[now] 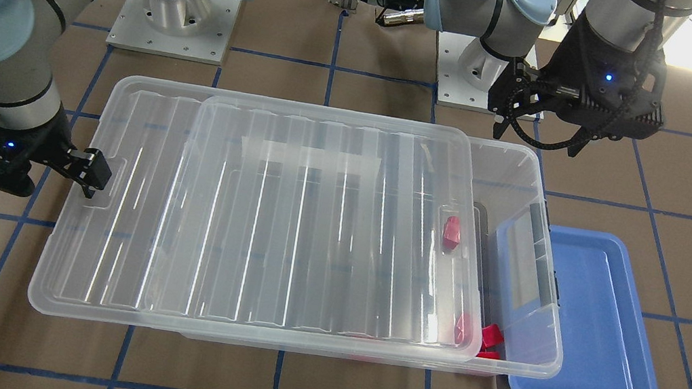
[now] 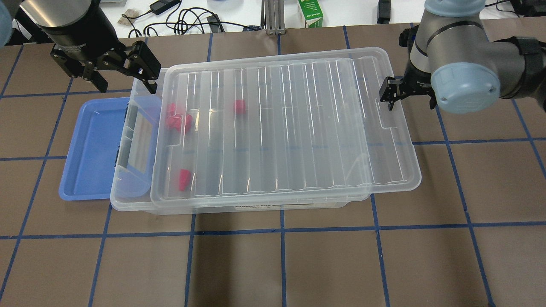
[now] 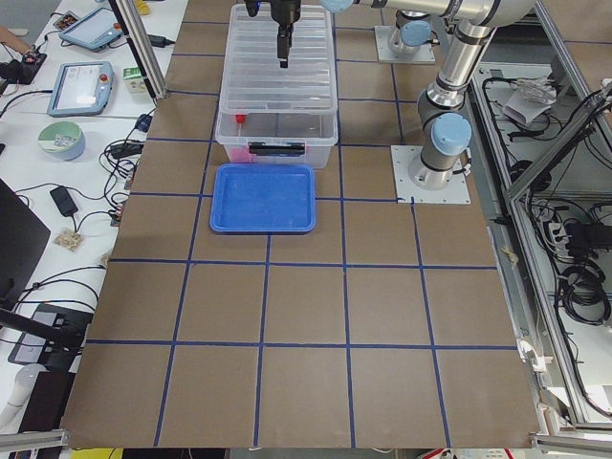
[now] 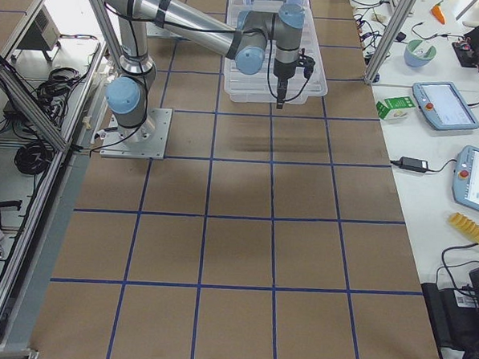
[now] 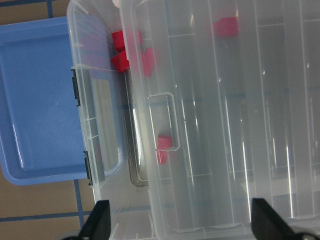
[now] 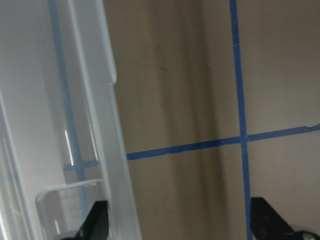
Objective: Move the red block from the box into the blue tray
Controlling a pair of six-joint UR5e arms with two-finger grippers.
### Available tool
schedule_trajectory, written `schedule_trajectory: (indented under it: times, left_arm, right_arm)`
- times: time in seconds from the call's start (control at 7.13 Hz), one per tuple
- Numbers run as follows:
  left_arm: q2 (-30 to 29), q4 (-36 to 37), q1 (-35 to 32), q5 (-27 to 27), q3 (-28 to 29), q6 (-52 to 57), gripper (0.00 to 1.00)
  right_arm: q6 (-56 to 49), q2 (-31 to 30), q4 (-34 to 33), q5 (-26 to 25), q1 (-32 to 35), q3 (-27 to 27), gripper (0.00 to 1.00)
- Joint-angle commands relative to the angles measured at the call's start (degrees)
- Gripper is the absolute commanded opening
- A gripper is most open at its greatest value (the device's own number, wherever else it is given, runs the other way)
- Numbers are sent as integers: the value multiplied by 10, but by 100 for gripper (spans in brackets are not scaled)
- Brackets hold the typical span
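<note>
The box [image 2: 133, 140] is a clear bin. Its ribbed clear lid [image 2: 290, 128] lies shifted toward my right, leaving the box's left end uncovered. Several red blocks lie inside: a cluster [image 2: 174, 121] at the uncovered end, one [image 2: 239, 106] and one [image 2: 184, 179] under the lid. The blue tray [image 2: 91, 149] sits empty against the box's left end. My left gripper [image 2: 123, 72] is open and empty, above the box's far left corner. My right gripper [image 2: 389, 96] is open at the lid's right edge; in the right wrist view the lid's rim [image 6: 117, 150] runs between its fingertips.
Both arm bases [image 1: 173, 18] stand behind the box. A green carton [image 2: 310, 13] and cables lie past the table's far edge. Brown table with blue tape grid [image 2: 281, 256] stretches in front of the box.
</note>
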Motion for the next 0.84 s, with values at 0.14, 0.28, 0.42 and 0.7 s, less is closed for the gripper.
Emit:
schedule_trajectory:
  times: [0.14,0.28,0.42,0.7]
  left_arm:
    - [-4,0,-1,-2,0,0,100]
    - [-4,0,0,-3,0,0,100]
    - [-6,0,-1,-4,0,-1,100]
    - [-8,0,-1,-6,0,0,100]
  right_arm:
    - [-42,-1,4,-32,-44,-4,100]
    - [-56,-1,4,-33,-55,-2,100]
    - [-58,-5,5,-34,-61,-1,100]
    - [-56,-6,5,-43,-61,1,100]
